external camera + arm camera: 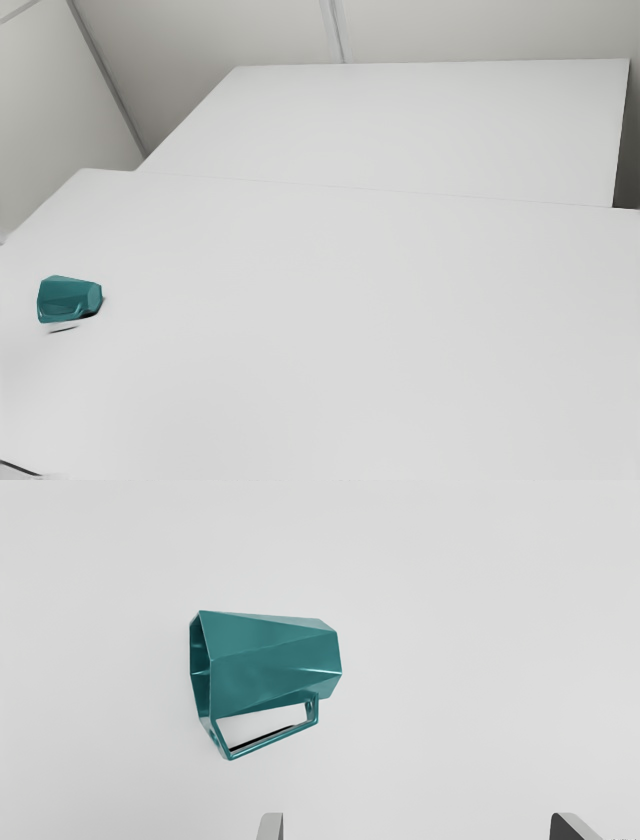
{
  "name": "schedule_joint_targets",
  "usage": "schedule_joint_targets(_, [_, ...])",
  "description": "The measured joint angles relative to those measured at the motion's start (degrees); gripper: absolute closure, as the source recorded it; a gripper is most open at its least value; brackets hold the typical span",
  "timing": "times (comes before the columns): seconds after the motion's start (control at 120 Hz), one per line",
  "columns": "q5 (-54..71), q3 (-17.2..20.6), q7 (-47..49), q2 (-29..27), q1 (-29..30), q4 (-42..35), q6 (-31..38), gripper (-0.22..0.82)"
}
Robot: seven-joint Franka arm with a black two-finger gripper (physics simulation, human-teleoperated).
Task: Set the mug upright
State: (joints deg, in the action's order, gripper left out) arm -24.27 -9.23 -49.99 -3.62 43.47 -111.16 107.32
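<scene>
Sideways on a pale counter (350,330), a teal mug (70,299) lies near nine o'clock in the exterior view, its base (95,297) toward three. The claw (420,825) stands wide apart with nothing in its grip. With the fingertips taken as six o'clock in the wrist view, the mug sits around eleven from the claw, its open mouth (201,695) facing nine and its handle (275,739) angled out between six and seven, on the side nearer the claw.

Righting it appears wholly ahead, and the approach comes first. The handle looks like the chief hazard: a finger lowered without allowing for it could land on the bar and shove the mug askew. The faceted body narrows toward the base, so a squeeze placed too near that end might slip off the slope. Contact by one finger ahead of the other could roll the mug onto a different facet. Later, a turn that falls short, or a release above the counter, could leave the base meeting the surface on an edge and topple the mug back onto its side.
</scene>
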Motion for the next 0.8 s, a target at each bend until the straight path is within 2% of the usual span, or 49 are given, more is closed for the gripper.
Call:
schedule_joint_targets(0.425, [-5.7,-0.1,-12.1,6.5,9.0,-0.9,0.1,0.03])
schedule_joint_targets(0.6, [-7.9,-0.1,-15.1,9.6,8.5,-0.2,0.0,0.03])
schedule_joint_targets(0.8, [-10.4,-0.1,-17.6,14.6,8.4,3.9,-0.4,0.03])
